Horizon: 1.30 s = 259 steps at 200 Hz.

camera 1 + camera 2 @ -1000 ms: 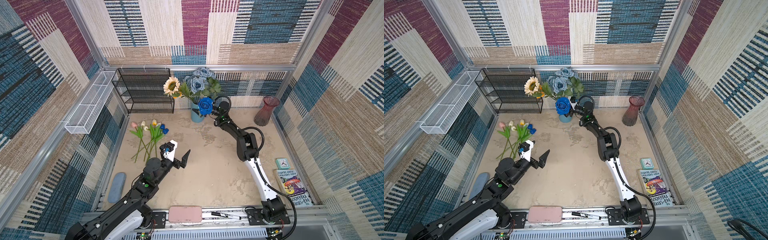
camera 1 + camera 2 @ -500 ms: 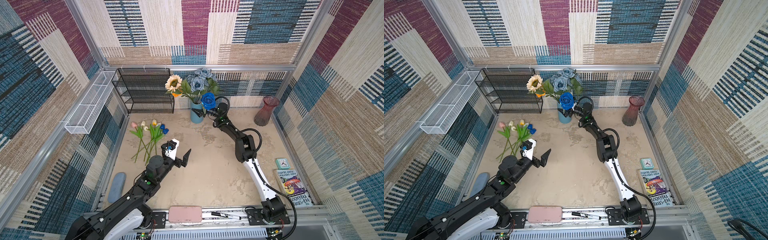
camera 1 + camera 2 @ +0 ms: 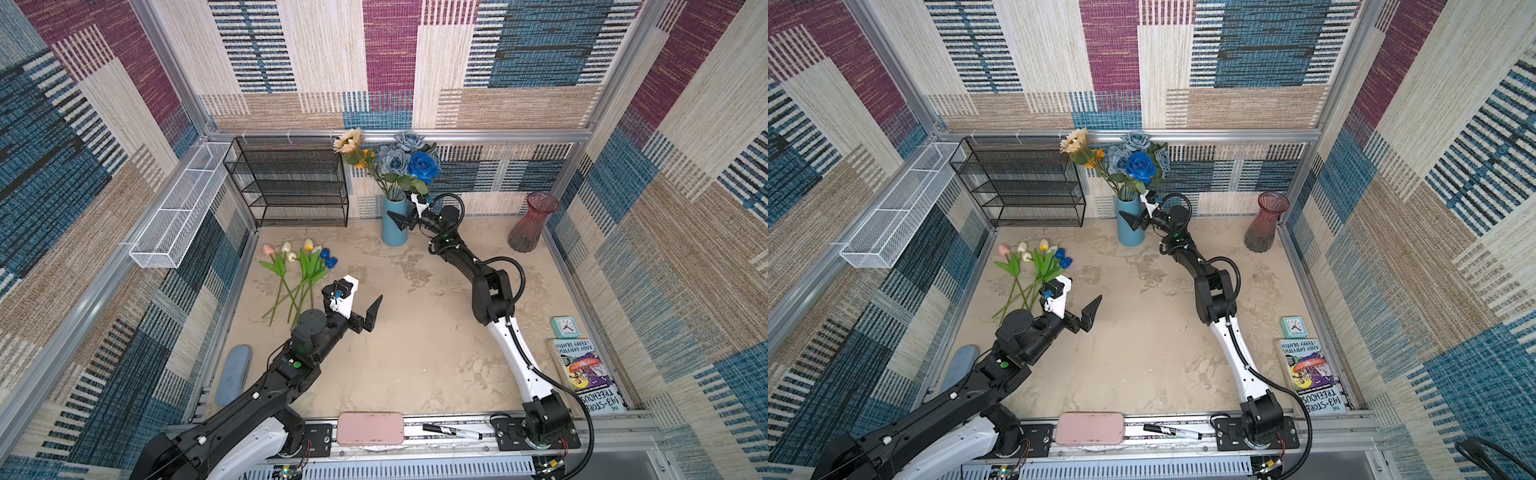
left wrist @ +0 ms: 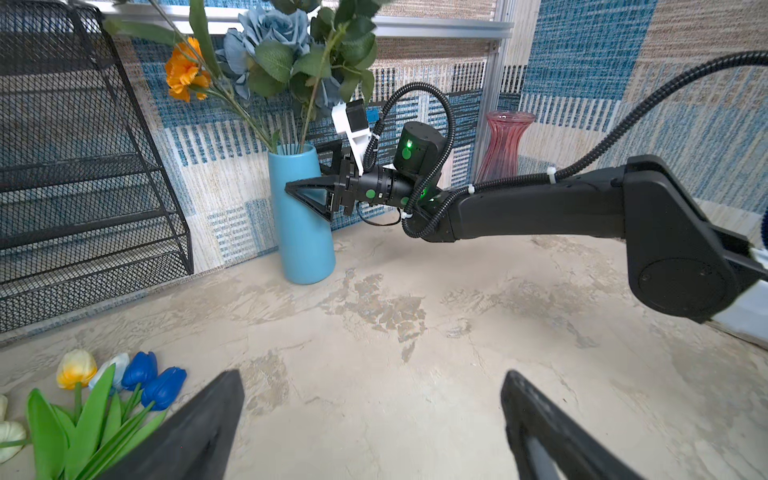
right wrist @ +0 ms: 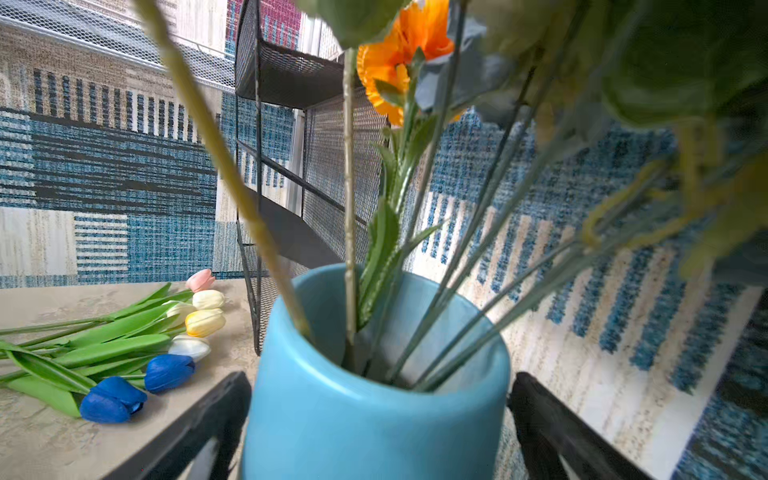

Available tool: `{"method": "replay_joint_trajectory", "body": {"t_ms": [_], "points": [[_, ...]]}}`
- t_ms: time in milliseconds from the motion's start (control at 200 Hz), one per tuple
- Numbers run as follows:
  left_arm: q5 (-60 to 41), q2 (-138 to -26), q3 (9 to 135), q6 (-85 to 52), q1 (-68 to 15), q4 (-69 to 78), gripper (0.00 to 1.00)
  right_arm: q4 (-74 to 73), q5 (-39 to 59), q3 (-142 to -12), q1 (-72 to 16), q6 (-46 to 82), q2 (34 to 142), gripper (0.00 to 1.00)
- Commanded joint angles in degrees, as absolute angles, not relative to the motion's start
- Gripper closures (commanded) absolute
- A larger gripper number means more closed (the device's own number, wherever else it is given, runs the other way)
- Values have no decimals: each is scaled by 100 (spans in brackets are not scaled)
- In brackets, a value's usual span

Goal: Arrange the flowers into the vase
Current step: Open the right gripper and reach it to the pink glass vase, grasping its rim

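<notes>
A tall blue vase (image 3: pixel 394 224) (image 3: pixel 1130 226) stands at the back of the table. It holds dusty-blue roses (image 3: pixel 392 160), a bright blue rose (image 3: pixel 423 166), a cream sunflower (image 3: pixel 348 141) and a small orange flower (image 3: pixel 365 158). My right gripper (image 3: pixel 405 210) (image 5: pixel 380 376) is open, one finger on each side of the vase's upper part (image 5: pixel 374 415), gripping no stem. Several tulips (image 3: pixel 305 266) (image 4: pixel 124 382) (image 5: pixel 166 332) lie on the table at the left. My left gripper (image 3: pixel 361 297) (image 4: pixel 371 378) hovers open and empty just right of their stems.
A red glass vase (image 3: pixel 530 226) stands at the back right. A black mesh shelf (image 3: pixel 291 183) and a white wire basket (image 3: pixel 178 208) line the back left. At the right edge lie a clock (image 3: pixel 564 327) and a book (image 3: pixel 586 374). On the front rail are a pink case (image 3: pixel 370 428) and a marker (image 3: pixel 451 432).
The right gripper opened fully, and the bright blue rose swung from low in front of the vase up among the other flowers. The left arm shifted only slightly.
</notes>
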State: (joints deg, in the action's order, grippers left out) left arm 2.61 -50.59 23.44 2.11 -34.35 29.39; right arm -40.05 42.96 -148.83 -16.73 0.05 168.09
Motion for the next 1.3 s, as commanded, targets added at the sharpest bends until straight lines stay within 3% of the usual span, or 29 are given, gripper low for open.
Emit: {"method": "replay_joint_trajectory", "body": {"t_ms": [0,341,521,671,821,957,1072,1292], "points": [[216,-5067,2416,387,-3437,3130,0,-4057,4483,-14671,-1635,213,16462,0],[66,-5094,2575,401,-3436,3017,0,-5526,4077,-11167,-1552,472,14397,0],[-92,-5255,2784,297,-3437,3148,0,-5794,3256,-8566,-1487,251,12508,0],[-205,-5596,3102,163,-3434,3121,0,-5442,3368,-6622,-662,839,10666,2],[-567,-5910,3350,101,-3437,3211,0,-4558,2520,-5371,308,248,9327,0],[-729,-6337,3380,79,-3437,3745,0,-4361,2748,-5075,1322,213,9046,0],[-804,-6705,3390,72,-3437,3972,1,-4010,2426,-5212,1618,-487,9131,0],[-791,-6875,3223,-110,-3437,4249,0,-4675,2474,-5303,2237,-547,9814,0]]}}
